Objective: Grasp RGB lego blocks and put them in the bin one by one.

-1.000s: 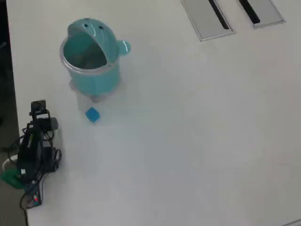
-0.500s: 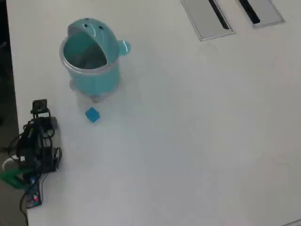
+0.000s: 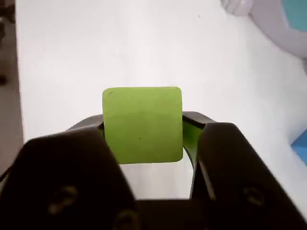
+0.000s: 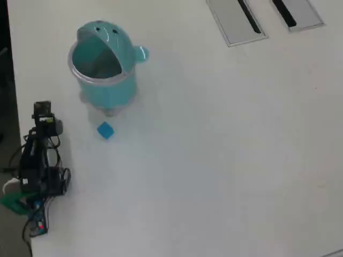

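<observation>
In the wrist view a lime green block point(image 3: 142, 120) sits squeezed between my two black jaws, one pressing on each side, above the white table. My gripper point(image 3: 144, 125) is shut on it. From overhead the gripper point(image 4: 42, 110) hangs at the table's left edge, below and left of the bin; the green block is hidden there. The bin point(image 4: 102, 67), a teal round tub with its face lid flipped back, stands at upper left, and its base point(image 3: 283, 28) shows at the wrist view's top right. A blue block point(image 4: 105, 130) lies on the table just below the bin; its corner point(image 3: 302, 143) shows at the wrist view's right edge.
Two flat grey panels point(image 4: 236, 21) with dark slots lie at the table's top right. The arm's base and its cables point(image 4: 35, 187) sit at the lower left, by the table's left edge point(image 4: 13, 107). White tabletop point(image 4: 225, 150) spreads to the right.
In the overhead view the gripper has moved a little up the left edge, towards the bin's level. The blue block and the bin have not moved.
</observation>
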